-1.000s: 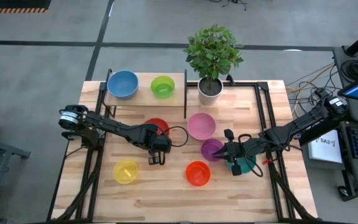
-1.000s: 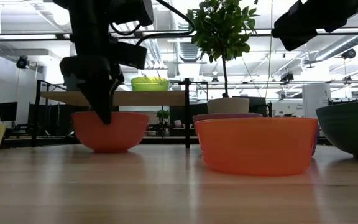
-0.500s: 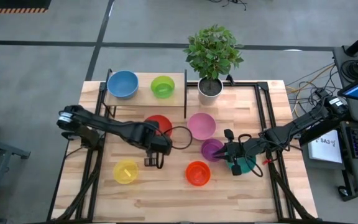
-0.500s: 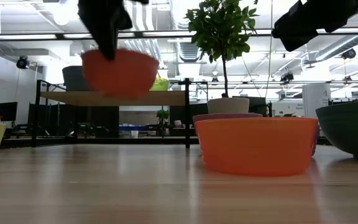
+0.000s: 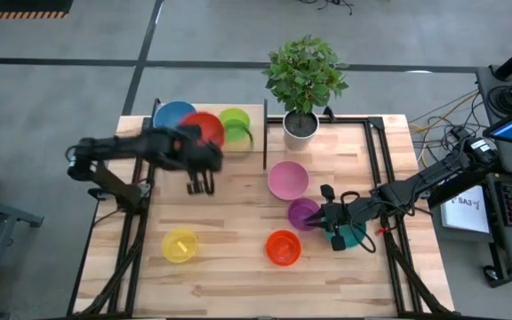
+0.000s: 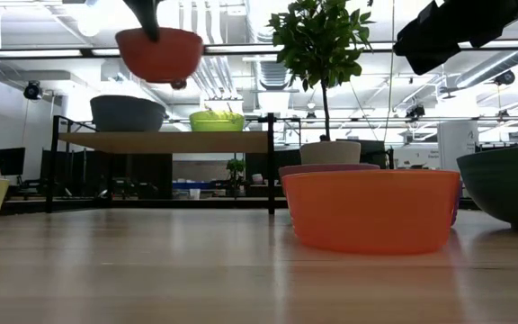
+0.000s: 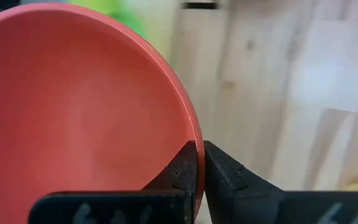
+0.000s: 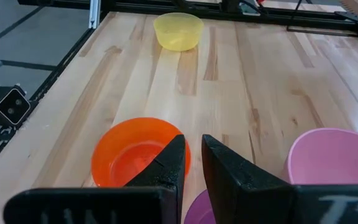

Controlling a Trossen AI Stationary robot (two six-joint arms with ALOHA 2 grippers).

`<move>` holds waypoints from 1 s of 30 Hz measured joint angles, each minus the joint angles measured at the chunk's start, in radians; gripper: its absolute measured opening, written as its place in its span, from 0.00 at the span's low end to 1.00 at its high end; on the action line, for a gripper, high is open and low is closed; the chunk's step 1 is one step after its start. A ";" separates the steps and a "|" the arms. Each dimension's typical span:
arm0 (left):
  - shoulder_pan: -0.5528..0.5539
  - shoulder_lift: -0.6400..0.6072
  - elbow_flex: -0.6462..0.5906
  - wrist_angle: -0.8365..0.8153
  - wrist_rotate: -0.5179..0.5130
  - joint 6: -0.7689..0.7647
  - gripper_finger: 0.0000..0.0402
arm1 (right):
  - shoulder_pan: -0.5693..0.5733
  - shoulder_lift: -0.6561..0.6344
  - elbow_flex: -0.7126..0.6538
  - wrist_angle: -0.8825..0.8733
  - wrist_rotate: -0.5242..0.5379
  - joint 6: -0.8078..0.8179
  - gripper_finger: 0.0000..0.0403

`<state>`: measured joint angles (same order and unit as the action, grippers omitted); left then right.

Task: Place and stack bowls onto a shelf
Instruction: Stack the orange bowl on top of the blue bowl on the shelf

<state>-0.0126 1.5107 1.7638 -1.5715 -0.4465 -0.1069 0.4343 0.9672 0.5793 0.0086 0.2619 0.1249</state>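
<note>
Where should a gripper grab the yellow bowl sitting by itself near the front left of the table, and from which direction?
Grip the yellow bowl by its thin rim, coming straight down, one finger inside and one outside the wall. It sits upright, mouth open upward, with bare table all round it. The left gripper holds the red bowl the same way, pinching its rim.

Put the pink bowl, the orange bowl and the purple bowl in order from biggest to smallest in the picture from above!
1. pink bowl, clearly widest.
2. orange bowl.
3. purple bowl, though the right tool partly covers it, so second and third are unsure.
</note>
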 joint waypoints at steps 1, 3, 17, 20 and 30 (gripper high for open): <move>0.035 -0.024 -0.004 0.000 0.000 0.012 0.00 | 0.000 0.000 0.000 0.000 0.000 0.000 0.11; 0.113 -0.070 -0.014 0.000 0.001 0.026 0.00 | 0.000 0.000 0.000 0.000 0.000 0.000 0.11; 0.554 -0.169 -0.021 0.011 0.170 0.152 0.00 | 0.000 0.000 0.000 0.000 0.000 0.007 0.11; 0.573 -0.142 -0.021 0.014 0.198 0.178 0.00 | 0.000 0.000 0.000 0.000 0.000 0.007 0.11; 0.586 -0.049 -0.021 0.009 0.228 0.231 0.00 | 0.000 0.000 0.000 -0.002 0.000 0.006 0.11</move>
<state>0.5739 1.4612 1.7424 -1.5625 -0.2184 0.1240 0.4343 0.9672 0.5793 0.0064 0.2622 0.1314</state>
